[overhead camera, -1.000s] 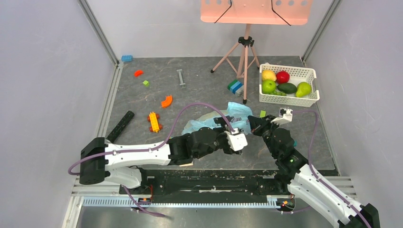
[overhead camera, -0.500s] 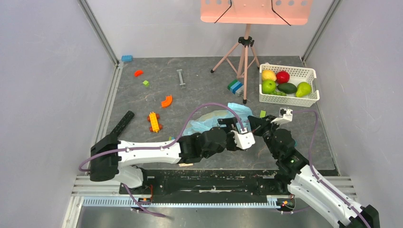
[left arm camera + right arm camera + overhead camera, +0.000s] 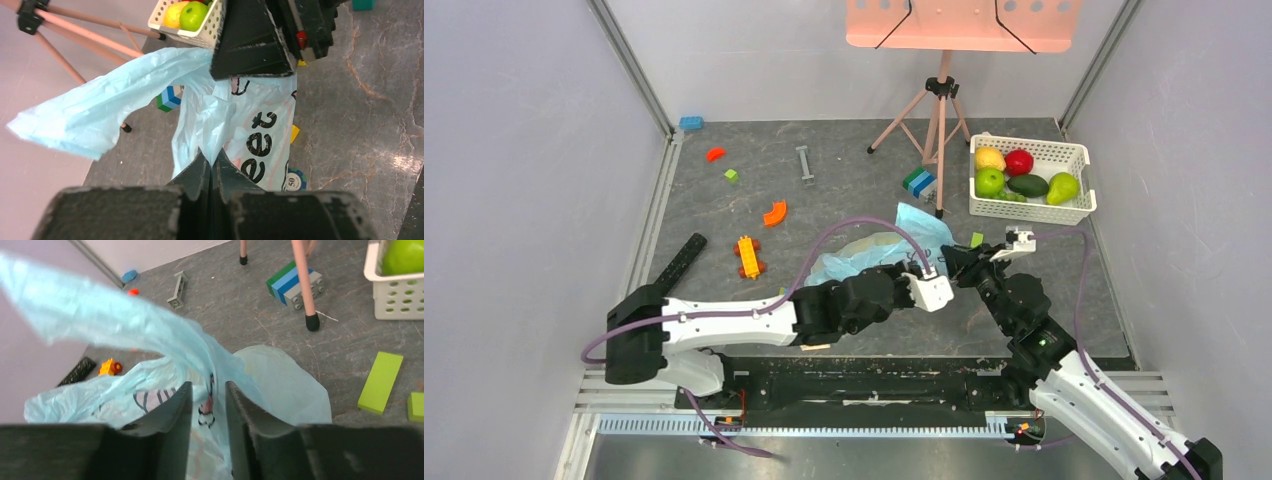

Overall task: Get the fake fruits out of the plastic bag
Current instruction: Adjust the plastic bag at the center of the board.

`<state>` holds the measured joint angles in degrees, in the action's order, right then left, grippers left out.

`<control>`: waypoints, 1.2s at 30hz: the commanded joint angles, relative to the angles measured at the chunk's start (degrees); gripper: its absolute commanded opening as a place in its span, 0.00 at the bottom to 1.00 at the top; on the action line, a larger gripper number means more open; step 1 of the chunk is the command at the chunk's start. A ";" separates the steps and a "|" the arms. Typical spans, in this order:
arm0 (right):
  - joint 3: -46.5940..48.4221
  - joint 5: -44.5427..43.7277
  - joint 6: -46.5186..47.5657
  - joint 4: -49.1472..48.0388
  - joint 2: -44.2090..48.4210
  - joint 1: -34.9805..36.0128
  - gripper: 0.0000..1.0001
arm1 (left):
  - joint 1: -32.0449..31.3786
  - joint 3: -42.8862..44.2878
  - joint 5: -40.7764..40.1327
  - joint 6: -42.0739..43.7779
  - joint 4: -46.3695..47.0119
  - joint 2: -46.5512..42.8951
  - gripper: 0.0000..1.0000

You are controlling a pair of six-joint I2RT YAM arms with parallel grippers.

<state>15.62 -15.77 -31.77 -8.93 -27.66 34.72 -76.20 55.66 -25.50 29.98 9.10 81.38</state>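
The light-blue plastic bag (image 3: 874, 250) lies crumpled mid-table, one flap raised toward the tripod. My left gripper (image 3: 927, 268) reaches in from the left and is shut on a fold of the bag (image 3: 235, 115); the film is pinched right at its fingertips (image 3: 212, 159). Facing it from the right, my right gripper (image 3: 956, 264) is open by a narrow gap, with loose printed film of the bag (image 3: 150, 340) hanging between its fingers (image 3: 208, 390). The two grippers almost touch. No fake fruits show in the bag; its folds hide what is inside.
A white basket (image 3: 1030, 205) of apples, an avocado and a pear stands at the back right. The pink tripod (image 3: 939, 110) stands just behind the bag, a blue-green block (image 3: 918, 182) at its foot. A lime block (image 3: 976, 239), a poker chip (image 3: 294, 181), orange pieces (image 3: 748, 257) and a black bar (image 3: 680, 264) lie around.
My left gripper moved only a little, then shut on the bag's fold. My right gripper, shut before, has parted its jaws. The bag's flap has shifted a little.
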 commanded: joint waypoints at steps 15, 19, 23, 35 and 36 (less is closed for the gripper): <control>16.17 35.02 50.77 4.41 -2.56 0.08 0.71 | 2.19 -22.61 8.69 -7.76 26.10 -24.12 0.02; 22.11 37.30 57.10 7.37 -9.10 0.08 0.73 | 2.46 -24.57 9.51 -8.55 27.93 -25.64 0.02; 24.66 36.67 60.87 5.35 -12.94 0.08 0.72 | 2.94 -25.29 9.40 -8.72 28.25 -26.45 0.02; 26.74 42.68 57.49 -3.08 -17.92 0.06 0.38 | 5.25 -24.63 9.59 -10.28 29.23 -27.03 0.02; 26.75 41.78 56.26 -4.25 -18.08 0.07 0.33 | 5.94 -24.33 9.22 -10.98 29.22 -27.17 0.02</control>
<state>40.40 25.08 28.58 -5.26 -45.52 34.72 -71.94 30.24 -16.27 22.96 34.89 55.44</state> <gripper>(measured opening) 0.407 0.034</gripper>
